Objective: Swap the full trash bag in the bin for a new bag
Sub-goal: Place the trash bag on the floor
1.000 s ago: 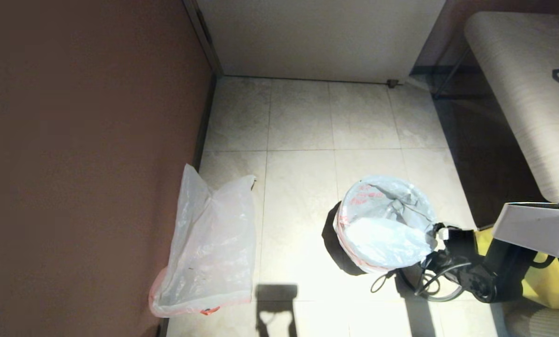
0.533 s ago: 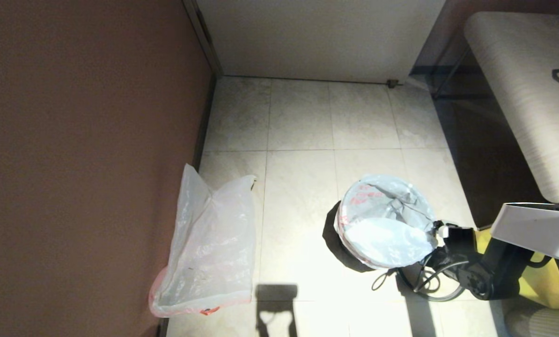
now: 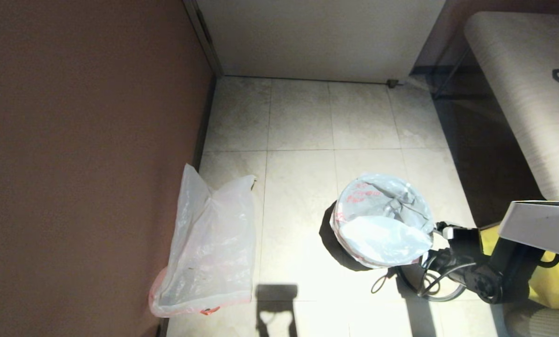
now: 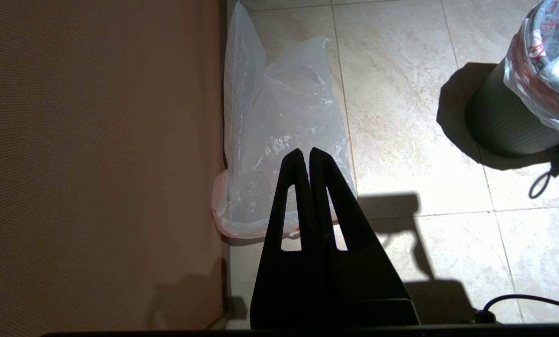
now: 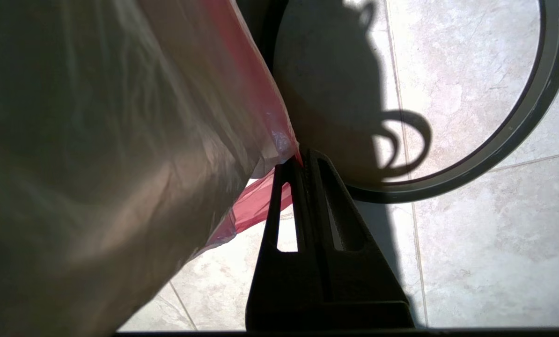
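By the brown wall (image 3: 87,154) a clear bag with a red hem (image 3: 210,243) lies flat on the tiled floor (image 3: 298,135); in the left wrist view it spreads beyond and beneath the tips of the left gripper (image 4: 305,157), whose jaws are pressed together on nothing, hanging above the floor. Further right stands the bin (image 3: 338,243), a small round pail with a dark ribbed wall, which the left wrist view shows well off to one side of those jaws. Its mouth is covered by a pale grey-white bag with red print (image 3: 382,220), folded out over the rim so that the rim and the inside are hidden. At the bin's right side the right gripper (image 5: 305,161) has its jaws closed on the red edge of that bag, the film bulging up beside the fingers and filling much of the right wrist view. Just past the jaws a thin dark hoop (image 5: 518,126) lies on the tiles, partly cut off. A yellow bag (image 3: 548,281) behind the right arm is mostly hidden, and a pale bench (image 3: 523,89) runs out of view.
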